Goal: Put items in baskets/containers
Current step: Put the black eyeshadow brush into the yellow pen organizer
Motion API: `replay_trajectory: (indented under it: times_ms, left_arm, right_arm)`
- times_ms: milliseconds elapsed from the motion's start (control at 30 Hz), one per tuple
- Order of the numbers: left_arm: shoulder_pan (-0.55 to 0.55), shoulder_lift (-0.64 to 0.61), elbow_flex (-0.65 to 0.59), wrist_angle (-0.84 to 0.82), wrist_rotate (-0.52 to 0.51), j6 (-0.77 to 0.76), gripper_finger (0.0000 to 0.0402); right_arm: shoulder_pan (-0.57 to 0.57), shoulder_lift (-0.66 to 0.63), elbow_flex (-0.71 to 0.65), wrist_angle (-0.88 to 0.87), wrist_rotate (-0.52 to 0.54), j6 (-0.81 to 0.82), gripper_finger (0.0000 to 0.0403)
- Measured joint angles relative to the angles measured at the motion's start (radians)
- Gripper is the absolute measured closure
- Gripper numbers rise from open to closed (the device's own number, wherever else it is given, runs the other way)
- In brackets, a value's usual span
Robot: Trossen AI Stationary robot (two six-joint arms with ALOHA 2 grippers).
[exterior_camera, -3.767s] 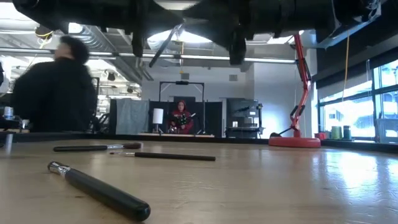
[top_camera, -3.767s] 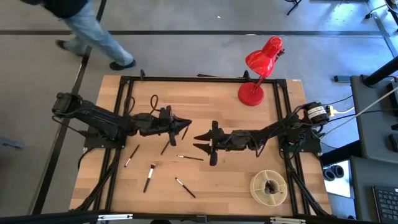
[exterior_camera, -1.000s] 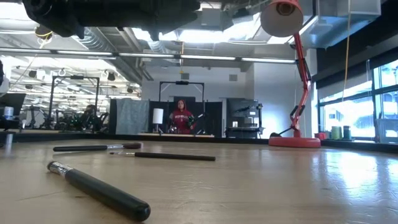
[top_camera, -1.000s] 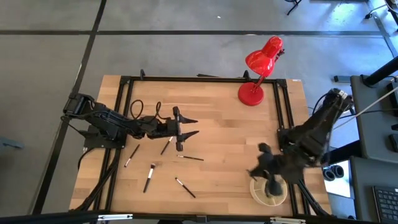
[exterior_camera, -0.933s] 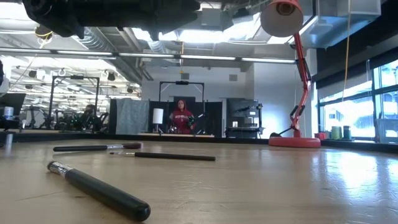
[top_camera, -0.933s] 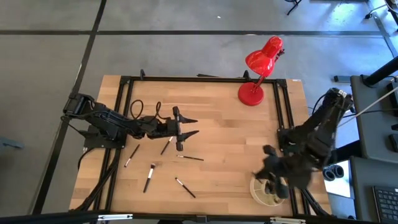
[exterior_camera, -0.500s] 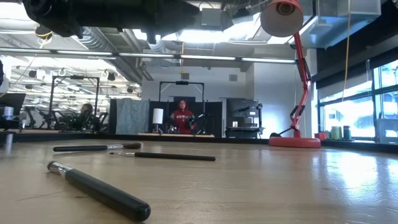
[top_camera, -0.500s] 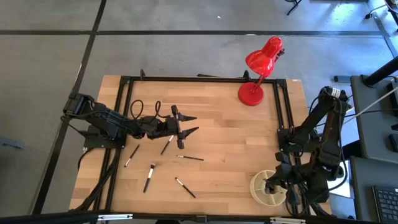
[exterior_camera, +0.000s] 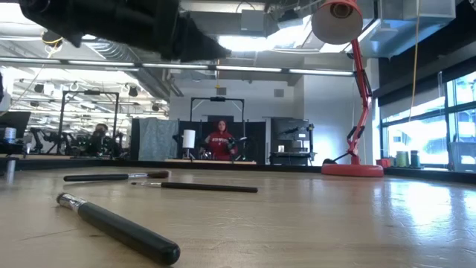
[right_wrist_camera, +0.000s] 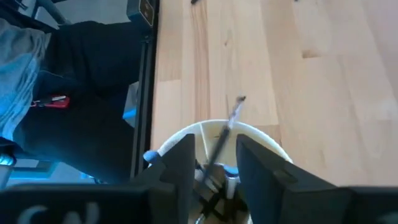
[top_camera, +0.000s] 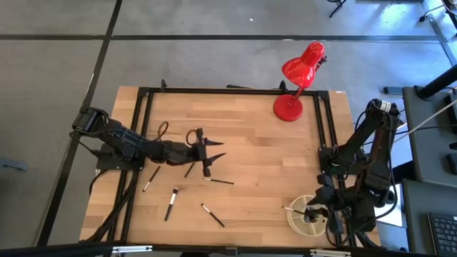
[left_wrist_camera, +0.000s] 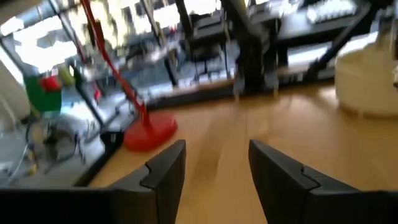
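Several thin dark brushes lie flat on the wooden table: one (top_camera: 191, 168) just below my left gripper (top_camera: 221, 148), others (top_camera: 218, 181) (top_camera: 171, 203) toward the near edge; the low view shows a thick-handled one (exterior_camera: 119, 231). My left gripper (left_wrist_camera: 214, 162) hovers open with nothing between its fingers. The round cream dish (top_camera: 298, 221) stands at the near right corner. My right gripper (right_wrist_camera: 216, 155) hangs open over it. A brush (right_wrist_camera: 229, 121) runs between the fingers, which stand apart from it. It leans on the dish's rim (right_wrist_camera: 211, 126), one end poking out.
A red desk lamp (top_camera: 300, 71) stands with its round base (top_camera: 288, 107) at the table's far right. The black frame rails (top_camera: 143, 128) run along the table's sides. Bare wood lies between the brushes and the dish. A person sits far off in the room (exterior_camera: 219, 138).
My right gripper has swung toward the table's near right corner and over the dish; a brush now lies across the dish's rim, one end poking out toward the left. My left gripper has dipped slightly toward the near edge, closer to the brushes.
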Motion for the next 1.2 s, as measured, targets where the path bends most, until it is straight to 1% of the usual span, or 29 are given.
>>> replay_trajectory:
  times_ms: [67, 133, 233, 333, 400, 467, 533, 600, 667, 767, 833, 900, 1000, 1067, 1200]
  left_arm:
    - [-0.021, 0.000, 0.000, -0.087, -0.018, -0.031, 0.0234]
    - [-0.040, 0.000, 0.000, -0.174, -0.010, -0.070, 0.0236]
    - [-0.062, -0.003, 0.021, -0.337, 0.056, -0.145, 0.0237]
    - [-0.086, -0.004, 0.082, -0.544, 0.125, -0.210, 0.0238]
    - [-0.103, -0.002, 0.116, -0.653, 0.172, -0.245, 0.0238]
    - [-0.116, 0.008, 0.133, -0.703, 0.217, -0.272, 0.0238]
    - [-0.130, 0.018, 0.133, -0.720, 0.246, -0.283, 0.0238]
    - [-0.141, 0.032, 0.133, -0.730, 0.247, -0.279, 0.0238]
    - [-0.152, 0.046, 0.133, -0.731, 0.204, -0.264, 0.0238]
    - [-0.151, 0.056, 0.133, -0.715, 0.066, -0.256, 0.0238]
    - [-0.145, 0.056, 0.133, -0.700, -0.045, -0.277, 0.0238]
    - [-0.136, 0.056, 0.133, -0.671, -0.133, -0.311, 0.0238]
    - [-0.127, 0.056, 0.133, -0.629, -0.221, -0.359, 0.0238]
    - [-0.122, 0.056, 0.133, -0.612, -0.253, -0.367, 0.0238]
    - [-0.116, 0.056, 0.133, -0.610, -0.263, -0.337, 0.0238]
  right_arm:
    - [-0.001, 0.000, 0.022, -0.020, 0.031, -0.005, 0.0284]
    - [-0.008, 0.000, 0.045, -0.035, 0.100, -0.026, 0.0285]
    - [-0.027, -0.001, 0.085, -0.034, 0.187, -0.073, 0.0290]
    - [-0.058, -0.001, 0.117, -0.033, 0.242, -0.107, 0.0294]
    - [-0.091, -0.001, 0.129, -0.033, 0.264, -0.109, 0.0295]
    - [-0.136, -0.001, 0.130, -0.030, 0.281, -0.102, 0.0295]
    - [-0.199, 0.011, 0.128, -0.027, 0.280, -0.084, 0.0295]
    - [-0.279, 0.032, 0.113, -0.004, 0.206, -0.092, 0.0295]
    - [-0.367, 0.072, 0.091, 0.031, 0.112, -0.116, 0.0295]
    - [-0.490, 0.159, 0.080, 0.097, 0.010, -0.164, 0.0295]
    - [-0.558, 0.227, 0.080, 0.168, -0.073, -0.218, 0.0295]
    - [-0.612, 0.300, 0.080, 0.247, -0.163, -0.270, 0.0295]
    - [-0.663, 0.404, 0.080, 0.385, -0.302, -0.341, 0.0295]
    - [-0.682, 0.469, 0.080, 0.459, -0.364, -0.383, 0.0295]
    - [-0.701, 0.553, 0.080, 0.547, -0.382, -0.474, 0.0295]
